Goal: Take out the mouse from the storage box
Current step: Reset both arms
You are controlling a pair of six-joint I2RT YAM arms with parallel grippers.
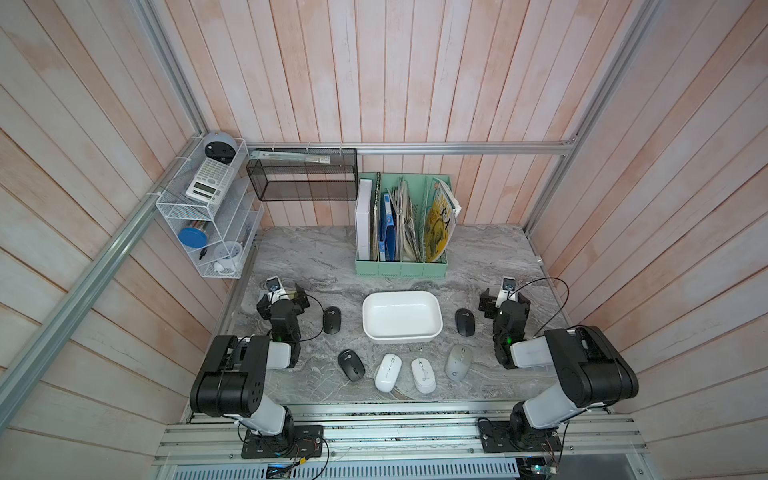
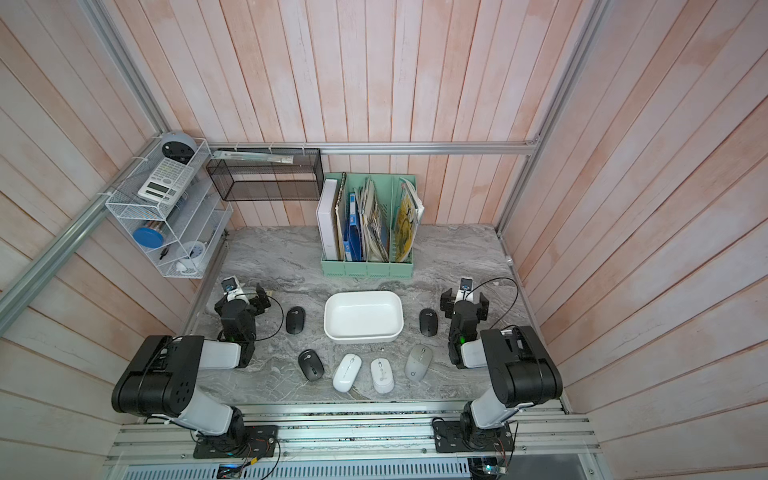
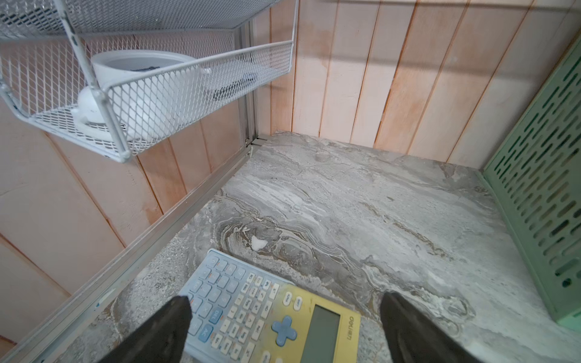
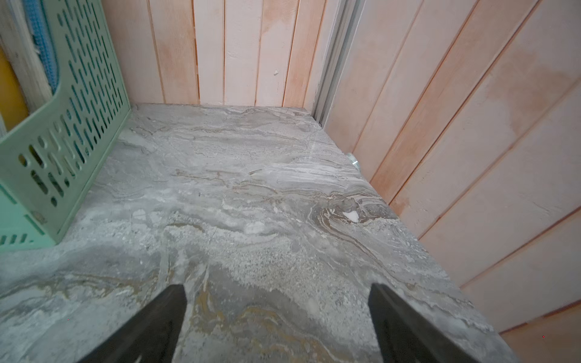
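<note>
The storage box [image 1: 401, 337] [image 2: 363, 337], a shallow white tub, stands mid-table in both top views, and its inside shows only bare white. Several mice lie on the table around it: a black mouse [image 1: 332, 320] at its left, a black one [image 1: 464, 322] at its right, and along the front a black [image 1: 351, 364], two white [image 1: 388, 372] [image 1: 423, 375] and a grey one [image 1: 458, 362]. My left gripper [image 1: 282, 297] [image 3: 284, 314] hangs open, left of the box. My right gripper [image 1: 505, 297] [image 4: 276, 301] is open over bare table, right of the box.
A blue-and-yellow calculator [image 3: 267, 314] lies on the table under the left gripper. The mint-green file holder [image 1: 401, 266] [image 3: 534, 204] [image 4: 63, 125] stands behind the box. A black mesh basket [image 1: 302, 174] and a white wire shelf [image 1: 208, 208] [image 3: 157, 94] hang on the walls at back left.
</note>
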